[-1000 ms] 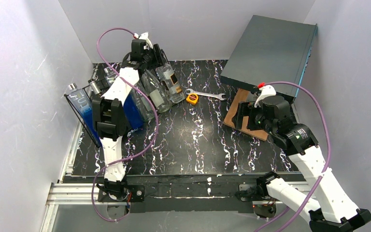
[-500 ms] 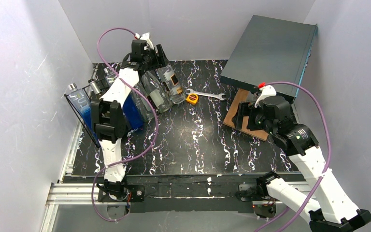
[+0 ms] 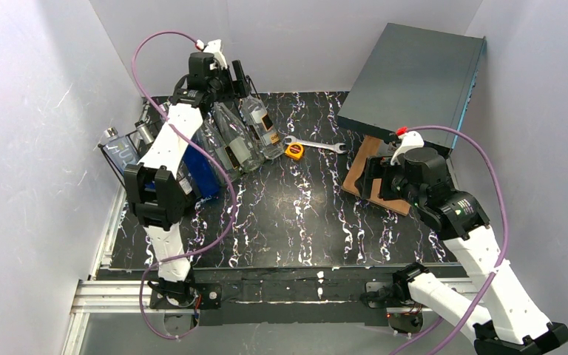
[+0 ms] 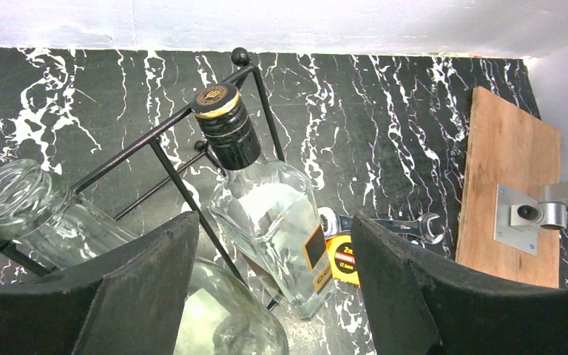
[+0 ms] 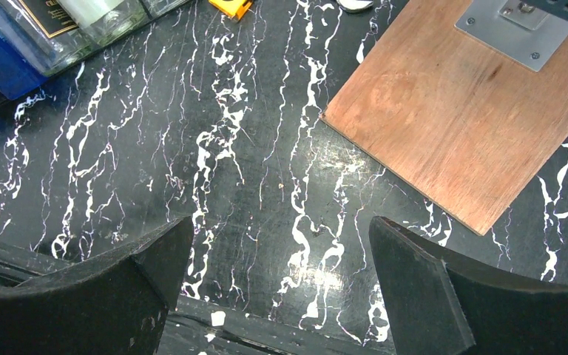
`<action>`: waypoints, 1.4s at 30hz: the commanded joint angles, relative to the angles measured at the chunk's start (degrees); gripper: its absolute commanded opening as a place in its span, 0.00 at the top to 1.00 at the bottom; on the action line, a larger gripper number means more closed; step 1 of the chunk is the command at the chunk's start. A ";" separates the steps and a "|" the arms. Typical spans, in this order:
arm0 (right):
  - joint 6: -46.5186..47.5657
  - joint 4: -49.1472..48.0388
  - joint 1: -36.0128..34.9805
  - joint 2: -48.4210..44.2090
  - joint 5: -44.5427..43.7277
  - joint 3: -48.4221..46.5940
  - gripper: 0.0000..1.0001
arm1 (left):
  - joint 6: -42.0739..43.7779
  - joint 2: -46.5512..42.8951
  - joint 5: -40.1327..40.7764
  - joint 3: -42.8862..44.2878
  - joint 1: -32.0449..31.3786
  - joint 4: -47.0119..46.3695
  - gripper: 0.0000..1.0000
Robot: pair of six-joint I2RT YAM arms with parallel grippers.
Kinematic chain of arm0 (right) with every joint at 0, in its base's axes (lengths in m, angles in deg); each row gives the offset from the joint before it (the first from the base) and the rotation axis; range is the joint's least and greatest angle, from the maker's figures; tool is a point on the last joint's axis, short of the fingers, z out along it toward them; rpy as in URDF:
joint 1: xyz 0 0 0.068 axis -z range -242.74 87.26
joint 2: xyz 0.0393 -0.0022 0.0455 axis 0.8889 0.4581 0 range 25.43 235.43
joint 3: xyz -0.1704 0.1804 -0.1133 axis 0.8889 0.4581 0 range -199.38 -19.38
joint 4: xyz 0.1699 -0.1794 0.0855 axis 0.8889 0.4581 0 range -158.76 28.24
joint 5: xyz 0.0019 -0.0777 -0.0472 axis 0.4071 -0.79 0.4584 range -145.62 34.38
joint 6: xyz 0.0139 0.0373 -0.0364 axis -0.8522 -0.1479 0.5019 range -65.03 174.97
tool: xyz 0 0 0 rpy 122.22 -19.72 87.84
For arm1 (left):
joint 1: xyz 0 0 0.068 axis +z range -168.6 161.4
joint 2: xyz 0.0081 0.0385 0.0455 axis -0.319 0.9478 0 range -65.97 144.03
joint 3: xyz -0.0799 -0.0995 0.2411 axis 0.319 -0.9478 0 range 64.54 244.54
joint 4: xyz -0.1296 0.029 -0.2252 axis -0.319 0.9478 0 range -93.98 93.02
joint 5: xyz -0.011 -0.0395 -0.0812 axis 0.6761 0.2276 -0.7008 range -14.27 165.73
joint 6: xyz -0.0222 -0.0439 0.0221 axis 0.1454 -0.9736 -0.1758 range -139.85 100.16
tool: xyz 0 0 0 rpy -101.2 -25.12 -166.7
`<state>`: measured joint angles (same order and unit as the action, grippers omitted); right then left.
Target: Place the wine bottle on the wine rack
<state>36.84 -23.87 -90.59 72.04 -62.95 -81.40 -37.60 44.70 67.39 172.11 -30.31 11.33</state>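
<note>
**Bottle in the rack, both claws let go**

Black, white-veined table (image 3: 303, 214) beneath everything. Dark grey box (image 3: 414, 78) at 1 o'clock, tilted, its low edge above a wooden board (image 3: 361, 166) at 3 o'clock. Black wire wine rack (image 4: 185, 194) at 10 o'clock, close to the left wall, loaded with glass.

Left claw (image 3: 235, 78) at 11 o'clock, above the rack's far end, released. Black fingers (image 4: 148, 296) wide apart in the wrist view, touching nothing, with the bottle's cap lower down between them and clear of both. Right claw (image 5: 281, 222) at 3 o'clock, likewise spread wide and holding nothing, hovering over table surface just beside the board's edge.

Wine bottle (image 4: 274, 222) in the rack's rightmost section, toward 11 o'clock. Clear glass, square shoulders, black cap with a gold top, dark label low on the body. Tilted, neck up against the wires, base low beside the tape measure. Left of it in the rack, an open-mouthed bottle (image 4: 15, 196) and a rounded bottle (image 4: 222, 318), both clear. Nearer 9 o'clock, a blue container (image 3: 201, 174), kind not clear.

Silver wrench (image 3: 314, 144) flat on the table at 12 o'clock, between rack and board. Yellow tape measure (image 3: 293, 151) at the wrench's left end, touching or nearly so; hard to tell which. Small metal bracket (image 4: 521, 218) screwed to the board.
</note>
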 commanded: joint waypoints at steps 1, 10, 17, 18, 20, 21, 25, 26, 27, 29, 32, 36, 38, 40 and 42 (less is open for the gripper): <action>-0.17 -1.07 -0.09 -0.55 -0.32 -1.65 0.02 | 1.18 -7.46 -0.20 -1.23 0.28 2.21 0.26; 0.36 -0.57 -0.09 -1.11 -0.81 -2.70 0.02 | 0.11 -18.62 -2.62 -6.61 0.26 1.85 0.22; 0.50 0.31 -0.09 -2.19 -0.93 -4.16 0.02 | -7.05 -34.19 -10.06 -18.69 0.28 -4.26 0.18; 0.59 0.42 -0.09 -2.31 -0.80 -4.35 0.02 | -7.91 -36.66 -10.89 -21.13 0.28 -4.77 0.17; 0.79 0.58 -0.03 -2.66 -0.62 -4.84 0.02 | -8.93 -42.40 -11.95 -25.17 0.28 -5.72 0.16; 0.88 0.79 -0.08 -2.86 -0.44 -5.22 0.01 | -9.66 -45.28 -11.89 -27.27 0.28 -6.12 0.15; 1.71 1.69 -0.09 -3.52 0.51 -7.40 0.02 | -11.50 -56.99 -10.26 -34.56 0.28 -6.25 0.12; 2.10 1.99 -0.09 -3.68 0.67 -8.16 0.01 | -11.66 -59.74 -9.99 -35.65 0.28 -5.73 0.11; 2.48 2.18 -0.03 -4.00 0.81 -9.02 0.02 | -11.56 -62.16 -9.92 -36.56 0.28 -5.25 0.11; 3.54 2.23 -0.09 -4.75 0.95 -10.73 0.02 | -11.31 -66.54 -9.30 -37.52 0.28 -4.08 0.10; 4.91 2.03 -0.05 -6.05 0.29 -13.77 0.02 | -10.12 -72.19 -9.09 -37.64 0.28 -2.28 0.09; 6.37 3.62 -0.05 -6.18 -0.16 -19.29 0.02 | -8.98 -78.14 -7.85 -36.92 0.28 1.12 0.08; 7.25 4.68 -0.09 -5.93 -1.03 -22.11 0.02 | -8.36 -81.22 -7.20 -37.19 0.32 1.51 0.08; 7.87 5.79 -0.09 -5.76 -2.21 -24.52 0.02 | -7.62 -83.82 -6.16 -37.17 0.30 1.50 0.07; 8.67 6.41 0.83 -5.87 -2.51 -26.48 0.02 | -6.63 -85.89 -4.73 -36.14 0.28 2.53 0.06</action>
<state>42.61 -18.87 -90.59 66.22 -63.65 -103.72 -46.65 -38.29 59.81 134.71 -30.31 11.59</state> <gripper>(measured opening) 0.983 0.932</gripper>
